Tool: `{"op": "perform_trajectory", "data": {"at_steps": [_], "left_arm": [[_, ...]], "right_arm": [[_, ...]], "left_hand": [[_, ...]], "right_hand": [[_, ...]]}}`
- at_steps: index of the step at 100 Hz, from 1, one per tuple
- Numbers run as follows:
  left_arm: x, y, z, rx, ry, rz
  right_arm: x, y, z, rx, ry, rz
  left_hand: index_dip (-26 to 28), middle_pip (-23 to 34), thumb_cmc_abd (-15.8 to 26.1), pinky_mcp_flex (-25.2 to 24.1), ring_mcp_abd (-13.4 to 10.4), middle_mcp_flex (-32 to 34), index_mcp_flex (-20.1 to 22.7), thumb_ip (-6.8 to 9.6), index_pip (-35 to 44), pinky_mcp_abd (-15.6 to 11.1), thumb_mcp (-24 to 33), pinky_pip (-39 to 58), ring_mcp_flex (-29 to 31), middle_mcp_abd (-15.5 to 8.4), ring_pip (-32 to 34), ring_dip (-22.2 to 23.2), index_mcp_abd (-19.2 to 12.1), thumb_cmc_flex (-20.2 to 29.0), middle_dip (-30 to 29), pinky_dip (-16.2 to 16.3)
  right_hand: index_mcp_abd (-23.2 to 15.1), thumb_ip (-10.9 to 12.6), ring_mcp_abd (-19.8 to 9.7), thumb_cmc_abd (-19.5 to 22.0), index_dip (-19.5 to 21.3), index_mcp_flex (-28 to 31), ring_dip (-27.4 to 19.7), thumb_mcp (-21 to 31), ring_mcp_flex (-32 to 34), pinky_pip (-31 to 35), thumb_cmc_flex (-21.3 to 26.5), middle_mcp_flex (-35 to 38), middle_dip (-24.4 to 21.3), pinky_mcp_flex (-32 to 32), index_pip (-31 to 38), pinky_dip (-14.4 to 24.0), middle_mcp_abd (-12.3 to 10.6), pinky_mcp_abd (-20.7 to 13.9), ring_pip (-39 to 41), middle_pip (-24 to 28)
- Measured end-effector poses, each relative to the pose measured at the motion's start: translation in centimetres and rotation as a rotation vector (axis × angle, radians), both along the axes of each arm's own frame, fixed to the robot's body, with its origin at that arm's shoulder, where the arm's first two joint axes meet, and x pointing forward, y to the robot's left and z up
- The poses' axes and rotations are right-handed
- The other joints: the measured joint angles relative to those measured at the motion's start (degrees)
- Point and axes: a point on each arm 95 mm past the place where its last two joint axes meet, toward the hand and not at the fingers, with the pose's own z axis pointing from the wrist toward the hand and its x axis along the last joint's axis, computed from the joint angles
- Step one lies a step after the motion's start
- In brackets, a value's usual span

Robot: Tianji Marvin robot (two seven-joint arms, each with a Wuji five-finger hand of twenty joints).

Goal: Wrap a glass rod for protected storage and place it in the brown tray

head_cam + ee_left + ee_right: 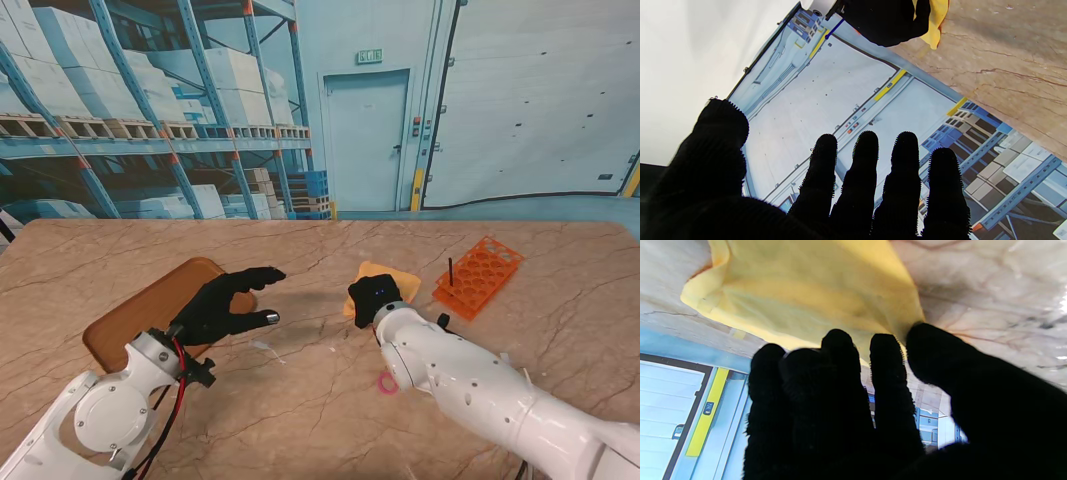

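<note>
Right hand (853,400) pinching yellow cloth (806,290) corner in wrist view, left hand (228,302) spread, holding nothing

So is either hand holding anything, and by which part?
The right hand pinches the yellow cloth at its edge; the left hand is open, holding nothing.

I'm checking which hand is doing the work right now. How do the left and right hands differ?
The left hand hangs open with fingers spread, holding nothing; the right hand is at the yellow cloth, thumb and fingers closing on its edge. The left hand is beside the brown tray; the right is nearer the orange rack. Both wear black gloves.
</note>
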Motion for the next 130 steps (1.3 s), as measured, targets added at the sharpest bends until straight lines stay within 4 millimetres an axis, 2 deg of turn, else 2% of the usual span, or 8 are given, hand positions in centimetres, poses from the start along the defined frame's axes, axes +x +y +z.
{"op": "perform_trajectory", "data": {"at_steps": [7, 27, 42, 52, 62, 67, 79, 130], "left_arm": [[0.0, 0.0, 0.0, -0.001, 0.0, 0.001], [0.0, -0.1, -0.1, -0.002, 0.002, 0.002], [0.0, -0.2, -0.1, -0.009, 0.012, 0.003], [0.0, -0.2, -0.1, -0.011, 0.014, 0.008], [0.0, -0.2, -0.1, -0.01, 0.013, 0.015], [0.0, -0.3, -0.2, -0.009, 0.018, 0.019], [-0.1, -0.3, -0.1, -0.01, 0.019, 0.02], [-0.1, 0.0, 0.1, -0.022, -0.008, 0.029]], "right_arm": [[0.1, 0.0, -0.1, 0.0, 0.003, -0.003], [0.4, -0.2, -0.1, 0.022, 0.01, -0.006], [0.4, -0.8, -0.1, 0.05, 0.019, 0.011], [0.5, -1.3, -0.1, 0.079, 0.024, -0.008], [0.4, -1.6, -0.1, 0.119, 0.033, -0.025], [0.4, -1.6, -0.2, 0.131, 0.03, -0.012], [0.0, -1.4, -0.5, 0.153, 0.031, 0.036], [-1.0, 0.4, -0.3, 0.192, 0.08, 0.138]], "left_hand": [[0.0, -0.4, 0.0, 0.0, 0.0, 0.0, 0.0, 0.0, 0.0, 0.1, 0.0, 0.0, 0.0, 0.0, 0.0, 0.0, 0.0, 0.0, 0.0, 0.0], [0.5, -0.6, 0.8, 0.0, 0.0, 0.0, 0.0, 0.0, 0.0, 0.2, -0.7, -0.1, 0.0, 0.0, 0.0, 0.0, 0.0, 0.0, 0.0, 0.0], [0.5, -0.6, 1.7, 0.0, 0.0, 0.0, 0.0, 0.0, 0.0, 0.3, -1.3, -0.1, 0.0, 0.0, 0.0, 0.0, 0.0, 0.0, 0.0, 0.0], [0.5, -0.7, 1.7, 0.0, 0.0, 0.0, 0.0, 0.0, 0.0, 0.3, -1.7, -0.1, 0.0, 0.0, 0.0, 0.0, 0.0, 0.0, 0.0, 0.0], [0.5, -0.8, 2.5, 0.0, 0.0, 0.0, 0.0, 0.0, 0.0, 0.4, -2.1, -0.1, 0.0, 0.1, 0.0, 0.0, 0.0, 0.0, 0.0, 0.0], [0.5, -0.8, 2.4, 0.0, 0.0, 0.0, 0.0, 0.0, 0.0, 0.4, -2.1, -0.1, 0.0, 0.1, 0.0, 0.0, 0.0, 0.0, 0.0, 0.0], [0.5, -0.8, 2.9, -0.1, 0.0, 0.0, 0.0, 0.0, 0.0, 0.5, -2.8, -0.1, 0.0, 0.1, 0.0, 0.0, 0.0, 0.0, 0.0, 0.0], [0.5, -0.8, 2.9, -0.1, 0.0, 0.0, 0.0, 0.0, 0.0, 0.9, -4.7, -0.1, 0.0, 0.1, 0.0, 0.0, 0.0, 0.8, 0.0, 0.1]], "right_hand": [[0.0, 2.5, -0.3, 0.0, 0.2, 0.6, 0.0, 0.6, 0.6, 0.4, 0.8, 0.6, -0.4, 0.5, 2.4, 0.0, -0.4, 0.0, 0.6, 0.7], [-1.1, 5.3, -1.2, 0.0, 1.1, 0.6, 0.0, 0.1, 1.1, 1.4, 0.7, 0.6, -0.4, 0.7, 3.7, 0.0, -1.2, -0.7, 2.6, 2.7], [-1.4, 4.7, -1.9, 0.0, 1.9, -0.1, 0.0, -0.7, 1.1, 1.4, 0.7, 0.6, -0.4, 0.7, 3.3, 0.0, -1.8, -1.5, 2.7, 3.1], [-5.3, 4.5, -2.0, 0.0, 2.6, -1.0, 0.0, -0.7, 1.1, 1.4, 0.7, 0.4, -0.4, 0.6, 3.1, 0.0, -1.8, -2.0, 2.8, 3.5], [-5.7, 4.5, -2.3, 0.0, 3.8, -1.5, 0.1, -0.7, 0.9, 1.4, 0.7, -0.1, 0.3, 0.5, 2.9, 0.0, -1.9, -2.2, 3.5, 4.2], [-8.5, 4.5, -2.6, 0.0, 5.5, -0.8, 0.1, -1.2, 0.5, 1.4, 0.6, -0.6, 0.4, 0.1, 3.3, 0.0, -2.0, -2.6, 3.6, 4.3], [-8.6, 6.5, -3.1, 0.0, 7.1, -0.4, 0.1, -1.3, 0.5, 1.4, 0.0, -0.6, 0.9, 0.0, 4.5, 0.0, -2.6, -3.1, 4.1, 4.9], [-10.9, 5.7, -3.2, -0.1, 6.8, -0.1, 0.2, -1.9, 0.5, 1.4, -0.1, -0.6, 0.9, 0.0, 2.8, 0.0, -2.6, -3.2, 4.2, 5.0]]}}
